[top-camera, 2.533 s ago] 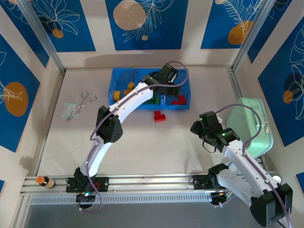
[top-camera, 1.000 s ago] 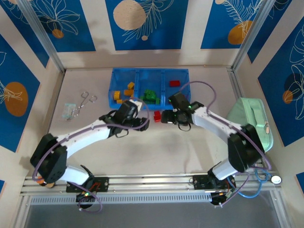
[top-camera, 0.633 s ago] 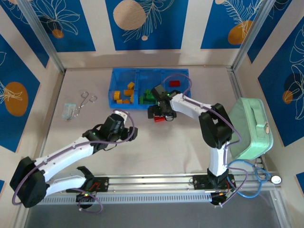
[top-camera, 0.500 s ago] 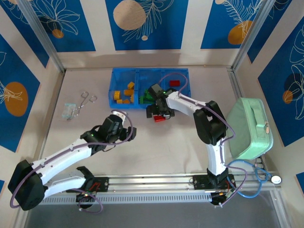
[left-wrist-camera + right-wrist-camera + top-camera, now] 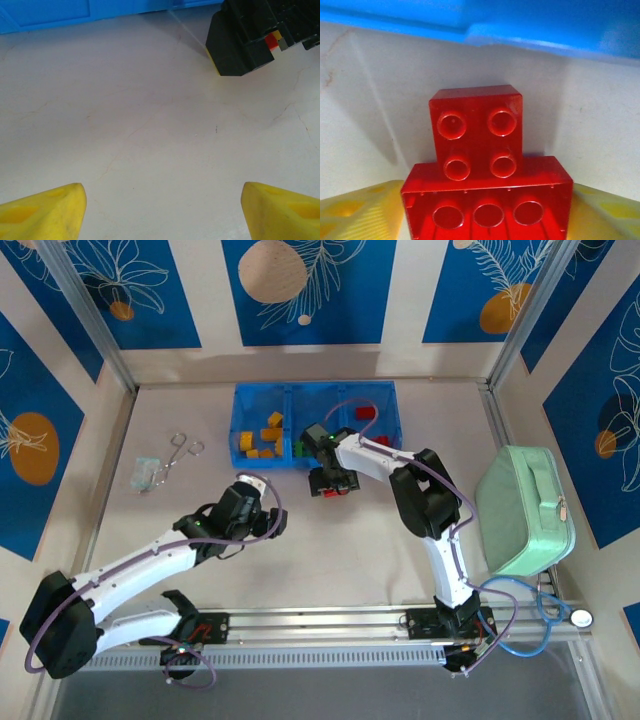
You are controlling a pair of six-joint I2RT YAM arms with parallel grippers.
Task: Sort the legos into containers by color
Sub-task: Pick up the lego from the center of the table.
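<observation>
Bright, even light falls from above, so in the overhead view the table (image 5: 330,540) reads pale and the arms throw only soft, short shadows. At the left wrist the table's hairline cracks are crisp, while the yellow fingertips (image 5: 45,212) of the left gripper (image 5: 162,212) go soft. At the right wrist the red lego (image 5: 479,135) is sharp, with glints on its studs and a grey shadow to its left. The tray (image 5: 530,22) wall above it blurs under whitish glare, and the right gripper (image 5: 487,215) is out of focus.
</observation>
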